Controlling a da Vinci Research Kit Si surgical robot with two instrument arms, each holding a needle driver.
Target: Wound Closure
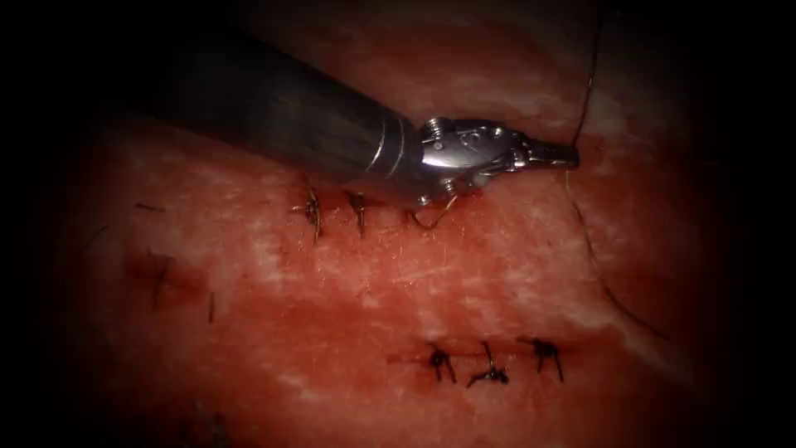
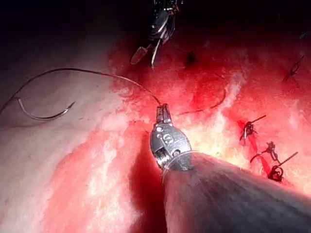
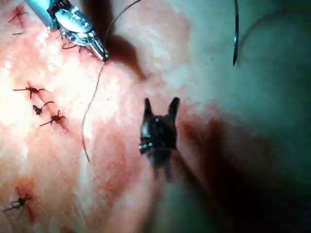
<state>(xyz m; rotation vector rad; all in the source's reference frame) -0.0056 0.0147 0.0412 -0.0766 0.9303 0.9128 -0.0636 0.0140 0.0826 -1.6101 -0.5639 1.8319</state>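
The left tool (image 1: 565, 155) reaches in from the upper left and its jaws are shut on the dark thread (image 1: 590, 75) just past the right end of the upper cut (image 1: 373, 203). From the jaws (image 2: 163, 112) the thread (image 2: 87, 72) arcs away to the curved needle (image 2: 43, 115), which lies loose on pale tissue, held by neither tool and outside the tissue. A free tail of thread (image 1: 609, 286) trails down the right side. The right tool (image 3: 160, 104) hovers over the tissue with jaws open, holding nothing, apart from the needle (image 3: 236, 34) and the left tool (image 3: 101, 52).
Three stitches (image 1: 358, 207) cross the upper cut under the left shaft. A second row of three knotted stitches (image 1: 489, 369) sits lower right. Red fluid stains the tissue (image 1: 348, 299) around both rows. The right tool (image 2: 155, 36) hangs beyond the left jaws.
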